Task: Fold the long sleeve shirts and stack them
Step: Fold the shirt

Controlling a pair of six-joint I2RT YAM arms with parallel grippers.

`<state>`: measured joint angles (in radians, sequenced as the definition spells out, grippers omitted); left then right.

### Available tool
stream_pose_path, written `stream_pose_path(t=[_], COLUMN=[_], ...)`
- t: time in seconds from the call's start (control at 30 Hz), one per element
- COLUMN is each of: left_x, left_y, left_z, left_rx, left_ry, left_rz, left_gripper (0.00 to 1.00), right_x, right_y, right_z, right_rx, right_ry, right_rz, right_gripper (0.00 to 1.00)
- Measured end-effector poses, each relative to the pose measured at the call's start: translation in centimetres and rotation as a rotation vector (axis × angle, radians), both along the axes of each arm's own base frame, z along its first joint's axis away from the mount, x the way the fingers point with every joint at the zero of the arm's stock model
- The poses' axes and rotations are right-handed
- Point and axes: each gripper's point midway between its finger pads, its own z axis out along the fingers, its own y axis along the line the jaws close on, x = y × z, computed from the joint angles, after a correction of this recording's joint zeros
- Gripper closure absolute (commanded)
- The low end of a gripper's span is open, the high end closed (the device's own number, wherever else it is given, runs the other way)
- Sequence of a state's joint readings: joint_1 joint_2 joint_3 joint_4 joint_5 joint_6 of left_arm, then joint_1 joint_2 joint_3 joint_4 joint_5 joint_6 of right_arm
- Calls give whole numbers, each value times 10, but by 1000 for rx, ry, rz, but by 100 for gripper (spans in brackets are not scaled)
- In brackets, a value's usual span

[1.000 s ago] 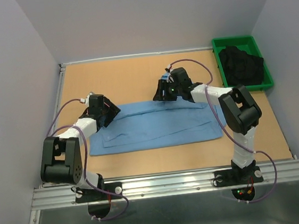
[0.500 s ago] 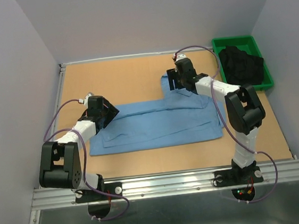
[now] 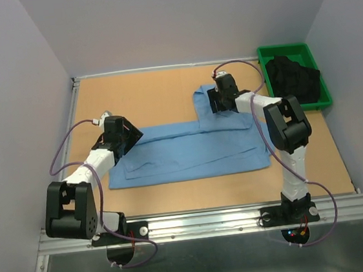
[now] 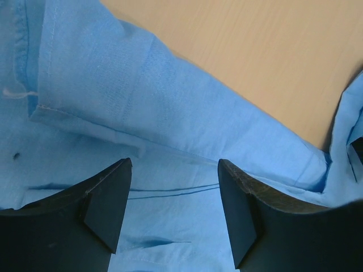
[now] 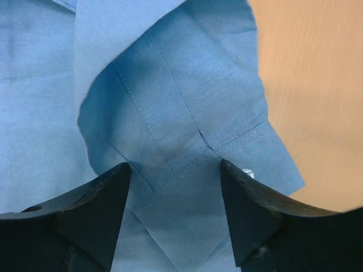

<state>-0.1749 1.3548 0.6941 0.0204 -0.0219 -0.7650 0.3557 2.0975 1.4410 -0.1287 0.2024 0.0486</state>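
A light blue long sleeve shirt (image 3: 189,151) lies on the table as a wide, partly folded strip. One sleeve (image 3: 202,108) sticks out toward the back. My right gripper (image 3: 213,100) hangs open over that sleeve's cuff (image 5: 249,147), whose white button (image 5: 247,173) shows by the right finger; the right wrist view (image 5: 174,164) shows nothing between the jaws. My left gripper (image 3: 125,137) is open over the shirt's left end. In the left wrist view (image 4: 174,164) flat blue fabric with a seam (image 4: 113,130) lies under the spread jaws.
A green bin (image 3: 281,49) holding dark cloth (image 3: 292,79) stands at the back right corner. Bare tan tabletop (image 3: 138,95) lies behind the shirt. Grey walls close in the left, back and right sides.
My right gripper has moved back and to the right, and the sleeve now lies stretched out toward the back. My left gripper has hardly moved.
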Motion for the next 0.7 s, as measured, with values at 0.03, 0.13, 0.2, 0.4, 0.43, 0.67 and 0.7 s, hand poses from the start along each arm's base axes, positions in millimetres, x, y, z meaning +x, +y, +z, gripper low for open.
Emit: stream_pose_path(t=[0.03, 0.13, 0.2, 0.4, 0.43, 0.67, 0.7], left_x=[0, -3, -5, -12, -13, -15, -15], left_y=[1, 5, 8, 19, 21, 33, 33], left_z=[2, 17, 28, 53, 56, 81, 81], left_rx=[3, 13, 24, 73, 83, 141, 146], left_ry=[-5, -41, -65, -121, -127, -185, -186], left_rz=[2, 11, 17, 36, 38, 54, 54], left_gripper=[27, 27, 27, 27, 27, 27, 27], right_x=[0, 1, 1, -1, -2, -8, -9], right_y=[0, 1, 2, 3, 3, 10, 14], right_z=[0, -1, -1, -1, 0, 31, 48], right_rx=[0, 0, -1, -10, -11, 46, 78], right_ry=[-1, -3, -3, 0, 2, -11, -35], right_rz=[0, 8, 13, 25, 28, 43, 45], right_gripper=[44, 74, 91, 99, 99, 99, 99])
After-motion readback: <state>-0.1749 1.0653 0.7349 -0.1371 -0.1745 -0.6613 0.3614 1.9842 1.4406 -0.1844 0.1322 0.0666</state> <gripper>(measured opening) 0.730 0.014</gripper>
